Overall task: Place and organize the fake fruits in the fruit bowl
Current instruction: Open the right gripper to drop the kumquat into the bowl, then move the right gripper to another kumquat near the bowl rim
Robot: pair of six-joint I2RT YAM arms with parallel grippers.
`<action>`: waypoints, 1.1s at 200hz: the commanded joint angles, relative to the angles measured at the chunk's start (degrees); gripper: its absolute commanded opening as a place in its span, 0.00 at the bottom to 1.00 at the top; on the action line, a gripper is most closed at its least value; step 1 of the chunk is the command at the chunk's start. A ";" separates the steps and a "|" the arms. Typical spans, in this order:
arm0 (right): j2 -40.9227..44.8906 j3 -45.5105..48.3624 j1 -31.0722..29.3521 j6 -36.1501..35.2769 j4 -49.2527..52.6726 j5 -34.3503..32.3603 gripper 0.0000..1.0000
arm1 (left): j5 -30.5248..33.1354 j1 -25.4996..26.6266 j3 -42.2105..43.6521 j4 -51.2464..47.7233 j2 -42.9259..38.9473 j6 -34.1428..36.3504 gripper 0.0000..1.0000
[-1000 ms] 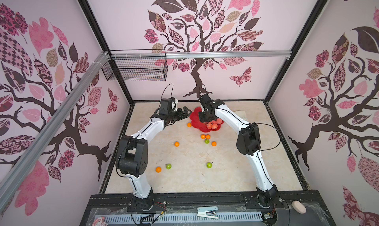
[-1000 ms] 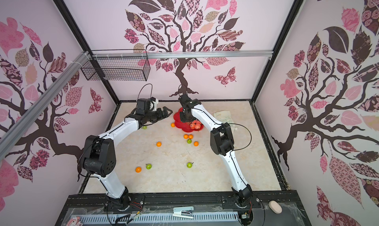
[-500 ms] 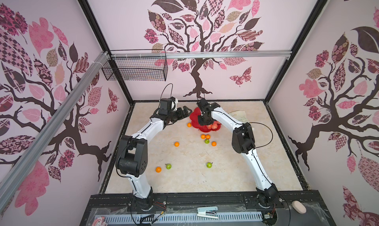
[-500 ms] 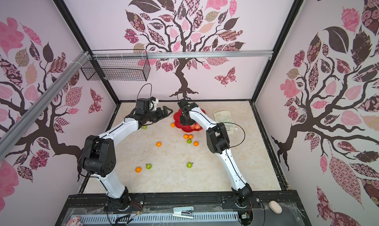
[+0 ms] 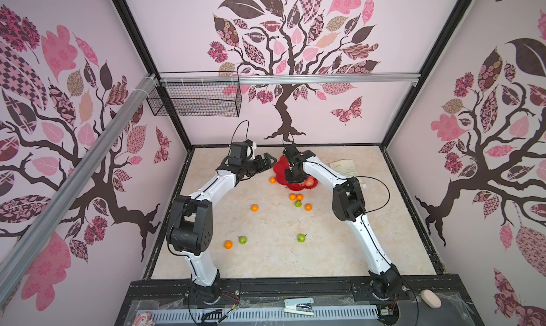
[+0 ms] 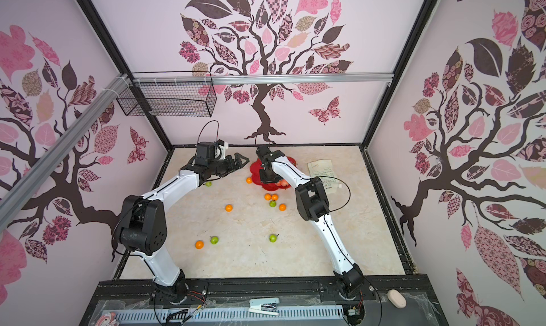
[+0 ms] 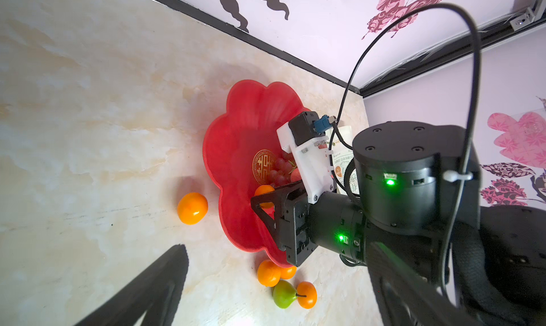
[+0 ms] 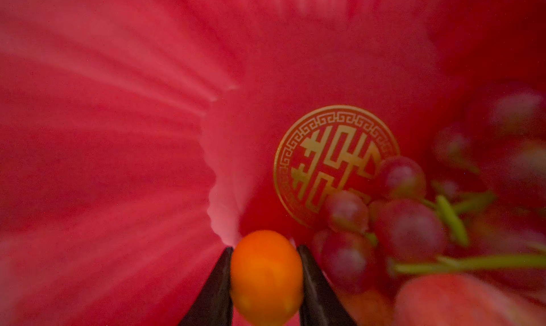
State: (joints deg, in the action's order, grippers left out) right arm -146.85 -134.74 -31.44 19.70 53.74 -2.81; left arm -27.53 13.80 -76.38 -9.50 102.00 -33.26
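Orange ball [image 8: 266, 277] is held pinched in right gripper [image 8: 263, 247], low over fruit bowl [image 8: 118, 132] floor. Gold emblem [image 8: 325, 162] and grape bunch [image 8: 404, 227] lie just beyond. Left gripper [image 5: 267, 163] is seen wide, empty, beside the rim.

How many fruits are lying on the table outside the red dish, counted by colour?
Orange fruits: 6
Green fruits: 4
Total: 10
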 commanded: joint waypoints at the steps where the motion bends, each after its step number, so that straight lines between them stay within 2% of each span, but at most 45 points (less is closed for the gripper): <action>1: -1.78 -2.16 -0.22 0.34 0.84 -0.09 0.36 | -0.39 -0.09 0.99 0.74 -0.40 -0.06 0.98; 47: -0.25 -3.65 -0.23 0.10 1.28 -0.24 0.42 | -0.06 -0.04 0.64 0.03 -0.89 0.67 0.99; 114: 4.82 -6.04 -0.20 -0.17 2.78 0.47 0.43 | 1.42 -0.04 0.18 -2.19 -3.43 3.95 0.98; 130: 9.06 -5.03 -0.22 -0.29 2.88 0.53 0.44 | 1.38 -0.05 0.52 -2.36 -4.45 5.04 0.98; 178: 20.37 9.02 -0.23 -0.33 -2.91 0.94 0.44 | 1.40 2.25 1.79 -3.38 -7.12 9.83 0.98; 220: 31.97 28.05 -0.17 -0.21 -9.91 0.85 0.44 | 5.88 10.77 1.33 -7.24 -8.89 16.56 0.98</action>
State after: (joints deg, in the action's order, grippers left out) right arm -121.54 -114.87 -31.44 19.46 47.59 -1.89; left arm -24.18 20.12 -76.07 -13.76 94.94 -22.37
